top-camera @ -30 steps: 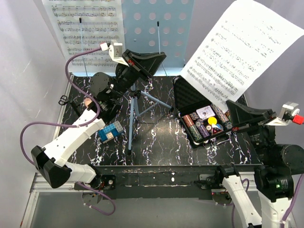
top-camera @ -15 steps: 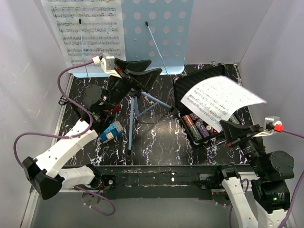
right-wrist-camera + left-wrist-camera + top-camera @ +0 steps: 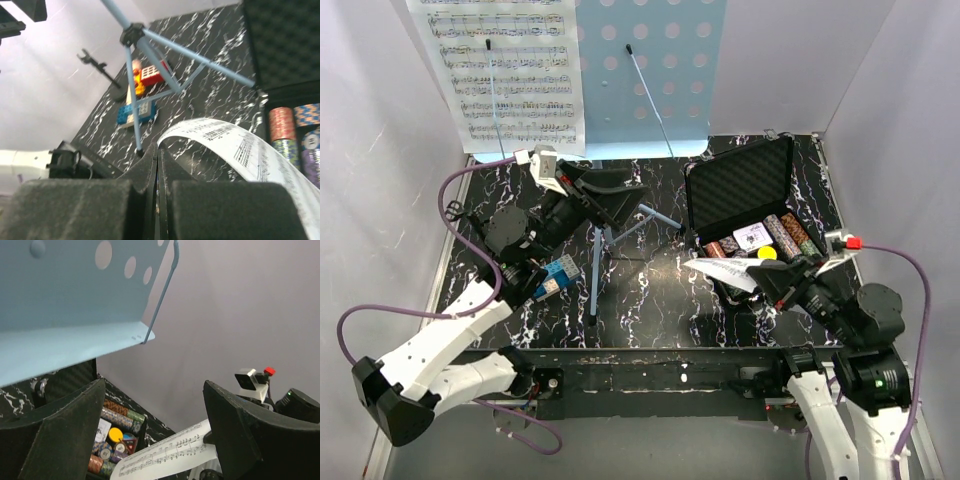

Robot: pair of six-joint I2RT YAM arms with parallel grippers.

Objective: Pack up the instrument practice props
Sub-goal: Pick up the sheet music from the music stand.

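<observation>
The light-blue perforated music stand stands at the back on tripod legs, with one sheet-music page leaning on its left side. My right gripper is shut on the edge of a second sheet, which curls over the front-left corner of the case. The right wrist view shows its jaws pressed together on that sheet. My left gripper is open and holds nothing, just right of the stand's stem. In its wrist view the fingers frame the stand's shelf and that sheet.
The open black foam-lined case of poker chips sits at the right. Blue toy blocks lie left of the tripod, and a red block beyond them. White walls close in on three sides.
My right gripper has swung the sheet down from high in the air to well above the case's front corner. My left gripper has opened and dropped lower beside the stand's stem.
</observation>
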